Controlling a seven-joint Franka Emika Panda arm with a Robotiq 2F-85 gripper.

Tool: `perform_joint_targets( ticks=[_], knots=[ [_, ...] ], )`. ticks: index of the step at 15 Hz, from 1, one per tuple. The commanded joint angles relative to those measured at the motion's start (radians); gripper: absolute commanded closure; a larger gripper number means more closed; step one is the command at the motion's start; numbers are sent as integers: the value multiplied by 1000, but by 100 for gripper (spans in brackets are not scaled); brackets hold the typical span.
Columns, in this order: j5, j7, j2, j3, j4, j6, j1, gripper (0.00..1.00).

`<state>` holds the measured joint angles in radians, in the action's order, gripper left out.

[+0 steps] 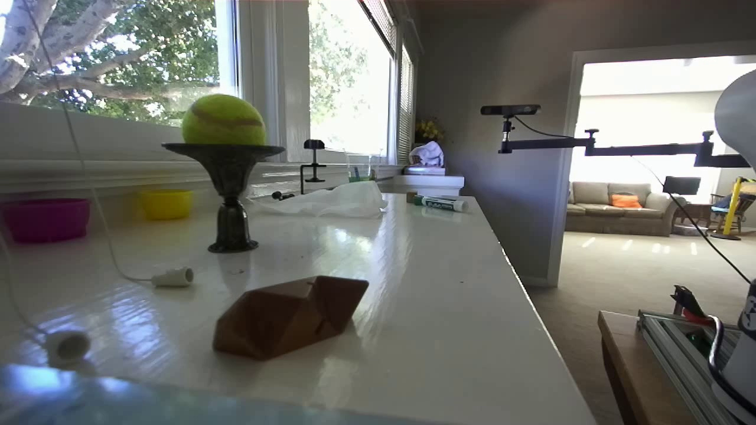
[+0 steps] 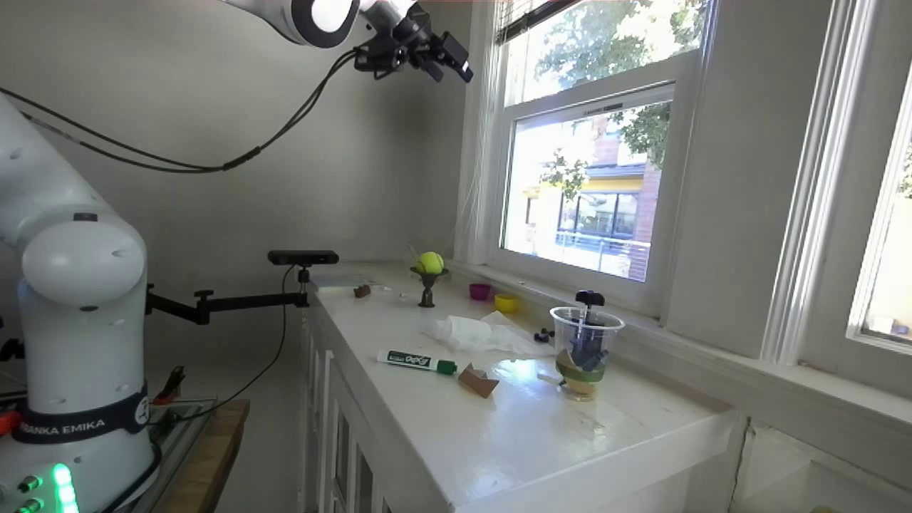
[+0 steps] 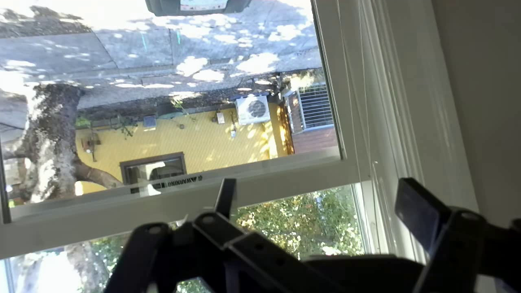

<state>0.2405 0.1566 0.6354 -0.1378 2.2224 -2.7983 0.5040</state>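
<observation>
Fingers point(image 3: 419, 213) of your black two-fingered gripper point(image 2: 452, 73) stand wide apart, gripping nothing, at upper middle in an exterior view, so move slowly near the white-framed glass window point(image 2: 595, 153) at upper right.

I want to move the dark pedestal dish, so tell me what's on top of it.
A yellow tennis ball rests on the dark pedestal dish. The dish's middle is hidden, so whatever lies beneath the ball cannot be seen.

The white counter point(image 2: 499, 445) bears a marker point(image 2: 410, 360), a clear cup point(image 2: 563, 333), a dark stand point(image 1: 230, 183) and, apparently, crumpled plastic point(image 2: 469, 333).
</observation>
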Motion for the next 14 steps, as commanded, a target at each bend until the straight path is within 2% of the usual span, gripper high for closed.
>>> perform_joint_targets(
  ticks=[1, 2, 3, 6, 11, 14],
  knots=[
    [75, 84, -44, -44, -109, 0, 57, 0],
    [102, 104, -41, -66, -122, 2, 87, 0],
    [67, 62, -19, -13, -67, 5, 17, 0],
    [86, 86, -25, -40, -93, 4, 48, 0],
    [87, 86, -30, -41, -95, 5, 51, 0],
    [98, 185, -40, -101, -80, -7, 104, 0]
  ],
)
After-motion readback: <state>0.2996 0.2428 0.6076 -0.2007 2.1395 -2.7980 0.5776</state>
